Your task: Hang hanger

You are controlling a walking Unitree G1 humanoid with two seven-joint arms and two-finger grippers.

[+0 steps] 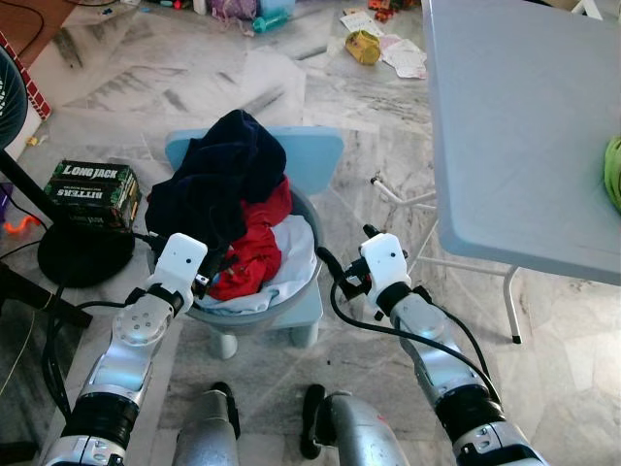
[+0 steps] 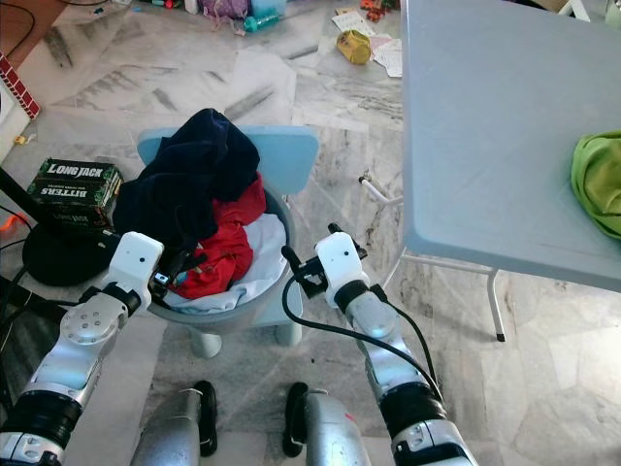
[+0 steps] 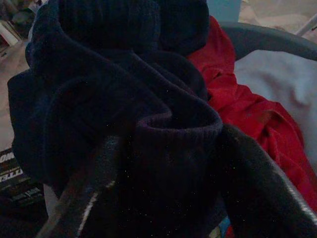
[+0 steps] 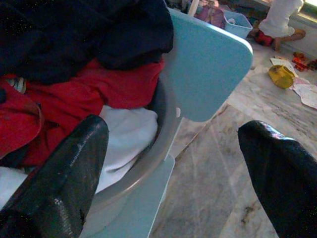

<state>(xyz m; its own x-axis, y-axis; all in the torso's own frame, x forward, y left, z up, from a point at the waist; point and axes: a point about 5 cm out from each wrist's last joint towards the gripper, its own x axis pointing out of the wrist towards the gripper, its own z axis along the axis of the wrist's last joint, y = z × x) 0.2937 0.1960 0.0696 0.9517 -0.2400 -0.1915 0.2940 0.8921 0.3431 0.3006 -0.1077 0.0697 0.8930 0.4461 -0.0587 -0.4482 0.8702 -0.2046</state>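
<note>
The left gripper (image 1: 206, 282) has its fingers apart, pushed into the dark navy knitted cloth (image 1: 218, 180) piled in the round grey basin (image 1: 306, 267) on the small blue chair (image 1: 315, 150). It should close gently on one fold and lift slowly. The right gripper (image 1: 335, 277) waits wide apart beside the basin's rim. I see no hanger. The red cloth (image 1: 257, 248) may tangle, and the grey folding table (image 1: 514, 116) stands close.

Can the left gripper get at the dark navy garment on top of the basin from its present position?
Probably yes. The left gripper is at the basin rim, its open fingers close around a fold of the dark navy garment. Nothing stands between them.
</note>
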